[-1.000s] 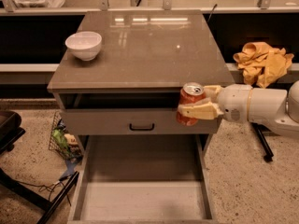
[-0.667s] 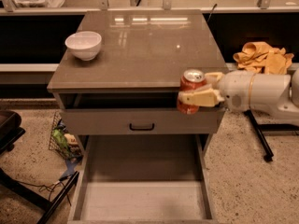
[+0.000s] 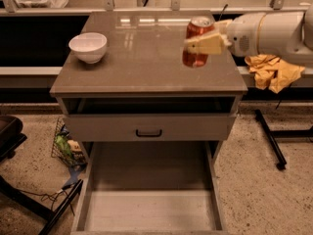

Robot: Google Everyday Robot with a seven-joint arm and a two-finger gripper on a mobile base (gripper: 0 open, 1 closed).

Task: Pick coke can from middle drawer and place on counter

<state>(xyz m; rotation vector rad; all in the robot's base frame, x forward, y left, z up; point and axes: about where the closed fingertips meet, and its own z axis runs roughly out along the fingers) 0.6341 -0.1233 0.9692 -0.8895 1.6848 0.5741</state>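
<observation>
The counter (image 3: 146,62) spreads below and to the left of the fingers; the middle drawer (image 3: 149,212) stands open far beneath them. The gripper (image 3: 201,43) reaches in from the right, fingers clamped on the coke can (image 3: 194,58), which is upright over the counter's right front part (whether its base touches cannot be told). Best to lower straight, keep it vertical and release only once it sits flat, well apart from the white bowl (image 3: 88,47) off to the fingers' left.
</observation>
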